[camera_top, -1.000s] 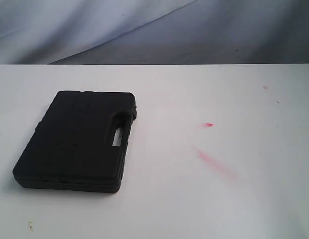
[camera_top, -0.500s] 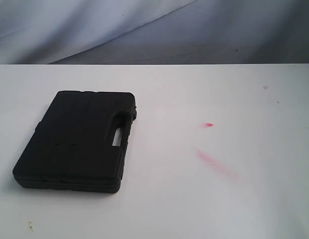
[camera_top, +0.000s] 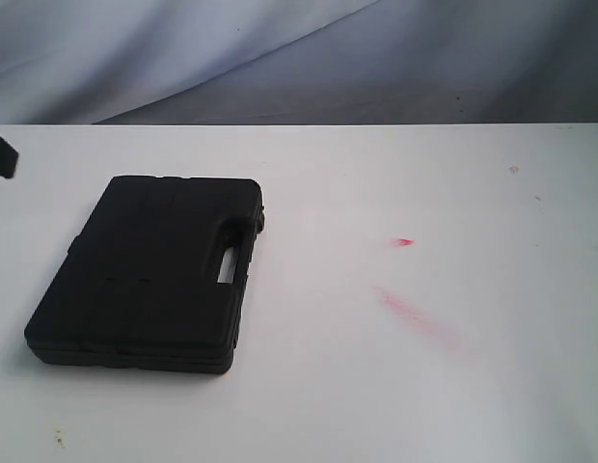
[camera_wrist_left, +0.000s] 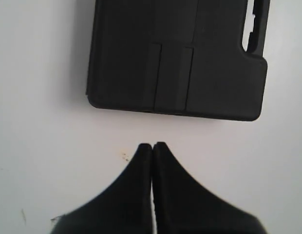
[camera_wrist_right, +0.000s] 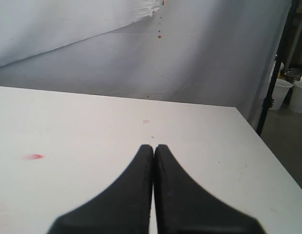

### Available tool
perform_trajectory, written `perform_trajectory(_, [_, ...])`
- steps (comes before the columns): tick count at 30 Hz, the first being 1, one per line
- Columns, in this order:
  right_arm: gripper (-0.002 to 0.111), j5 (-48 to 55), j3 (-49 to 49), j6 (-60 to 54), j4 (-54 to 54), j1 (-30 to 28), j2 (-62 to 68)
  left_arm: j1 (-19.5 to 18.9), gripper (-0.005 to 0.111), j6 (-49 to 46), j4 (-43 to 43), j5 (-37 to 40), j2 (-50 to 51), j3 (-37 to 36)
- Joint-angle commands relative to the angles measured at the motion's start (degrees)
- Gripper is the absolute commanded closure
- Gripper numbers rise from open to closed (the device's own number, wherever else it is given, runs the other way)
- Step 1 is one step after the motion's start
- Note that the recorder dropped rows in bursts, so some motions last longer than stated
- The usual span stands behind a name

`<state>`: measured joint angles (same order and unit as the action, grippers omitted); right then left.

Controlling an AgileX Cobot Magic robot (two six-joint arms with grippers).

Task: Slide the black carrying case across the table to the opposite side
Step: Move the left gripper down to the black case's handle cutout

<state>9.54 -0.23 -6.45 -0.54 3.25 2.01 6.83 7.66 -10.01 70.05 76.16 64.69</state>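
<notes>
Black moulded-plastic carrying case [camera_top: 149,270] is lying flat on the left part of the big white tabletop [camera_top: 424,386]. Its handle cut-out [camera_top: 228,267] faces the middle of the table. The whole stretch to the right is bare apart from a couple of red smears [camera_top: 410,309], so I'd guess that's the lane it's meant to travel down.

Left gripper [camera_wrist_left: 152,146]: in its wrist view the two dark fingers are pressed tight together, tips pointing at the nearest edge of the case, with a thin strip of white table showing between. It's still high above the table, so no contact yet. In the exterior view only a small black bit of it pokes in at the left border [camera_top: 0,156], out beyond the case. My read is that the closed jaws are just for the approach. They'll need to open before they can take hold of the case's handle for the slide.

Right gripper [camera_wrist_right: 153,147] also has its jaws squeezed together, holding nothing. It's over empty table on the far side, looking toward the grey-blue cloth backdrop [camera_wrist_right: 92,53], and the exterior view doesn't catch it at all. Looks parked out of the way to me.

The slide itself hasn't started, and the case is sitting square and undisturbed.
</notes>
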Motion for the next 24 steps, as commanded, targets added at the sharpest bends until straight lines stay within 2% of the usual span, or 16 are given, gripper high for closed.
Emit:
perform_trajectory(1, [0.108,-0.03,0.23,-0.35,-0.67,-0.38,-0.4,6.95,0.107,4.41,-1.02,-2.72,4.37,0.26])
perform_trajectory(5, [0.108,-0.03,0.23,-0.35,-0.67,-0.38,-0.4,13.17,0.107,8.12,-0.87,-9.2,7.97,0.26])
perform_trajectory(9, [0.108,-0.03,0.23,-0.35,-0.67,-0.38,-0.4,17.58,0.107,11.83,0.41,-12.33,13.22,1.9])
perform_trajectory(14, [0.108,-0.03,0.23,-0.35,-0.67,-0.38,-0.4,23.32,0.107,14.94,2.23,-14.81,22.16,9.89])
perform_trajectory(19, [0.108,-0.03,0.23,-0.35,-0.67,-0.38,-0.4,28.96,0.107,24.0,12.33,-14.81,30.93,18.23])
perform_trajectory(21, [0.108,-0.03,0.23,-0.35,-0.67,-0.38,-0.4,29.84,0.107,26.32,15.46,-15.2,34.24,21.05])
perform_trajectory(24, [0.108,-0.03,0.23,-0.35,-0.67,-0.38,-0.4,29.84,0.107,26.57,15.46,-16.24,37.03,22.22])
